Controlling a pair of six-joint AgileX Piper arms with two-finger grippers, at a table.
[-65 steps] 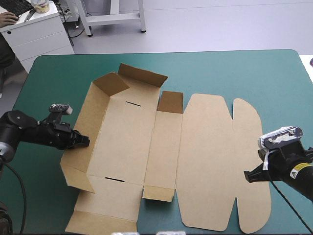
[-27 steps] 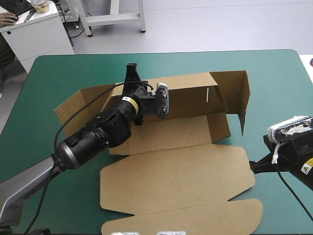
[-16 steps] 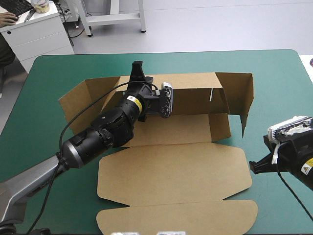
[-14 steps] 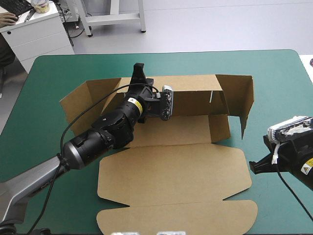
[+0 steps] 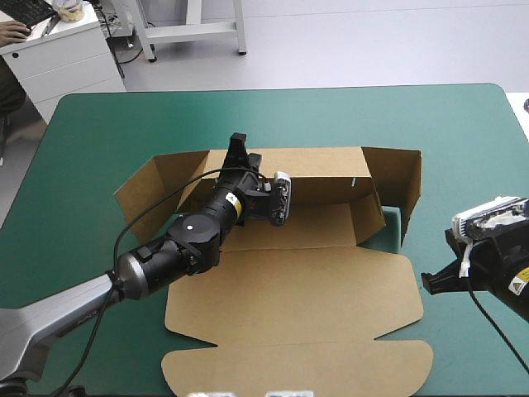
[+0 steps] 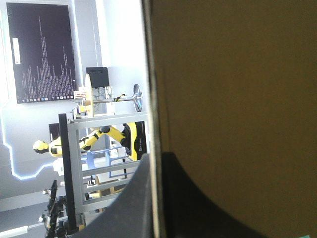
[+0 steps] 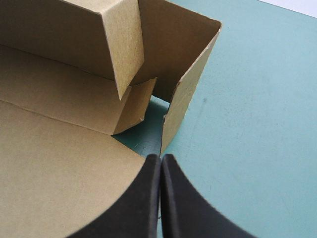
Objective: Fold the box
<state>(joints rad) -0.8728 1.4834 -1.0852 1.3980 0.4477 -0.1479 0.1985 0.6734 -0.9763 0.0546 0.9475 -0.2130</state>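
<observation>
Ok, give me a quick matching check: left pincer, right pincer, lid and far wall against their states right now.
1. left pincer
2. right pincer
3. lid
4. far wall

A. lying flat on the table
B. standing upright
C. shut, holding nothing
D. shut on the box

Pairs: 1-D, 2-C, 3-A, 4-B.

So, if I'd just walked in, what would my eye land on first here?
The big brown box sprawls across the middle of the teal-green table, half built: its far wall and end flaps stand up, its lid lies flat toward the near edge. The left gripper reaches over it and pinches the top of that far wall; the right gripper sits shut beside the lid's right edge, holding nothing.
</observation>
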